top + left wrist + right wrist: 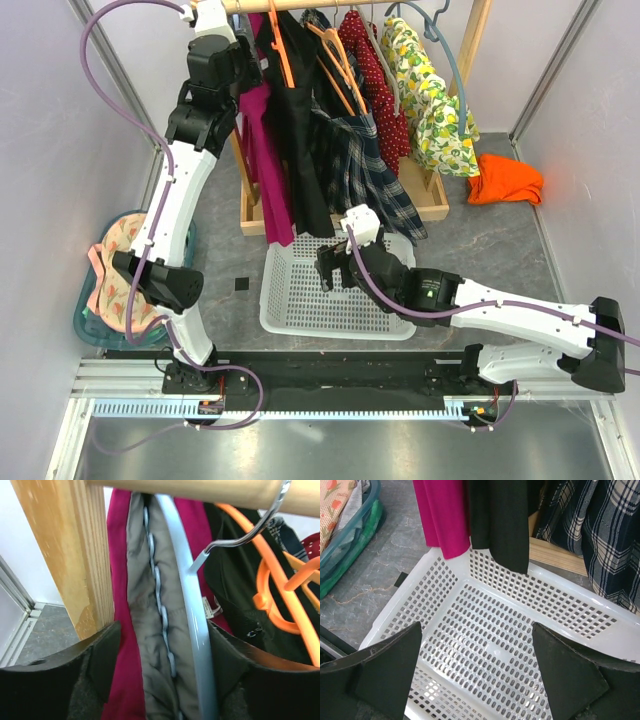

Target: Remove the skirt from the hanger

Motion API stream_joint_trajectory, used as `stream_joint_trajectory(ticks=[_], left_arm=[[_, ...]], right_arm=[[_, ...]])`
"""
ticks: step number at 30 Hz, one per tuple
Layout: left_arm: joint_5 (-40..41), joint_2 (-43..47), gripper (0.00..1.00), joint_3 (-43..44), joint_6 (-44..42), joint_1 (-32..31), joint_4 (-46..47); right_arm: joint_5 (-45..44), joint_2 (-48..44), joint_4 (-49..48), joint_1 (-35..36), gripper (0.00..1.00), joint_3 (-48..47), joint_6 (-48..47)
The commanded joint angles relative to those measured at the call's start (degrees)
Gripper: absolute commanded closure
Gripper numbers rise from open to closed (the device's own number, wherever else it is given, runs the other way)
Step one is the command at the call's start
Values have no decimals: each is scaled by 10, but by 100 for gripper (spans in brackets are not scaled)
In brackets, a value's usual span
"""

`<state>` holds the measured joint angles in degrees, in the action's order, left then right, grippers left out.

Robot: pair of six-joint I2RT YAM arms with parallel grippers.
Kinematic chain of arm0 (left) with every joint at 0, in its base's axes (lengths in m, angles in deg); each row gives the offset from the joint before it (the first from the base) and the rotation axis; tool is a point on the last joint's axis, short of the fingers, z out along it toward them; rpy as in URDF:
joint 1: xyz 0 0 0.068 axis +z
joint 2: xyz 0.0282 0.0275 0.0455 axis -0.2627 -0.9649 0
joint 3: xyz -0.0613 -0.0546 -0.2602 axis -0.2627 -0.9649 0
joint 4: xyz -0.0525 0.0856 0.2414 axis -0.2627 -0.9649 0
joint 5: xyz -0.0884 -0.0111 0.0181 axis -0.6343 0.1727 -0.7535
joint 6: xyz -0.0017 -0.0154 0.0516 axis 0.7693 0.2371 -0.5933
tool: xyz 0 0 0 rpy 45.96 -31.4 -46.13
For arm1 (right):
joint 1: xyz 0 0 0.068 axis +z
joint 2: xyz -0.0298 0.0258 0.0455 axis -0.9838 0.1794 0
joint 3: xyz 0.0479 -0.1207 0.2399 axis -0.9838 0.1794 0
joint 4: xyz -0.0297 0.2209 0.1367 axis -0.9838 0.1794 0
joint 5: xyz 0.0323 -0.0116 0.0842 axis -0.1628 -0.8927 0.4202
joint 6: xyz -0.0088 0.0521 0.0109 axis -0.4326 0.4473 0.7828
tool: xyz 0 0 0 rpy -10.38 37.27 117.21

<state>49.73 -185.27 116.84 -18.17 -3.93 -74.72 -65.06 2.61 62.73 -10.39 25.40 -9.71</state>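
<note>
The plaid skirt [372, 165] hangs in the middle of the rack from a pale peach hanger [338, 62]; its hem also shows in the right wrist view [607, 535]. My left gripper [243, 75] is raised at the rack's left end. In its wrist view it [165, 650] is open, jaws wide apart around a light-blue hanger arm [192, 605], grey fabric and the magenta garment [117, 580], to the left of the skirt. My right gripper [333, 268] is open and empty over the white basket [490, 645], below and left of the skirt's hem.
A black garment [300, 130] and a red-orange hanger [281, 45] hang between the magenta garment and the skirt. A red dotted dress [375, 75] and a lemon-print dress [435, 100] hang on the right. A teal basin [95, 325] sits far left, orange cloth [505, 180] far right. The wooden post [75, 555] is beside my left finger.
</note>
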Motion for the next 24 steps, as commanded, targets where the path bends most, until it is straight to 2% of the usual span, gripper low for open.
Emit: stream_joint_trajectory(ticks=[1, 2, 6, 12, 14, 24], left_arm=[[-2, 12, 42, -17, 9, 18, -20], [-5, 16, 46, -19, 10, 19, -20], [-25, 17, 71, -17, 12, 19, -24], [-42, 27, 95, -1, 12, 19, -28], [-45, 37, 98, 15, 9, 18, -29], [-63, 79, 98, 105, -35, 19, 1]], right_arm=[[-7, -8, -24, 2, 3, 11, 13], [-7, -9, -25, 2, 3, 12, 13], [-10, -11, -28, 2, 4, 16, 14], [-15, -19, -30, 2, 5, 26, 17], [-14, -19, -31, 2, 5, 28, 18], [-8, -16, -42, 2, 7, 35, 23]])
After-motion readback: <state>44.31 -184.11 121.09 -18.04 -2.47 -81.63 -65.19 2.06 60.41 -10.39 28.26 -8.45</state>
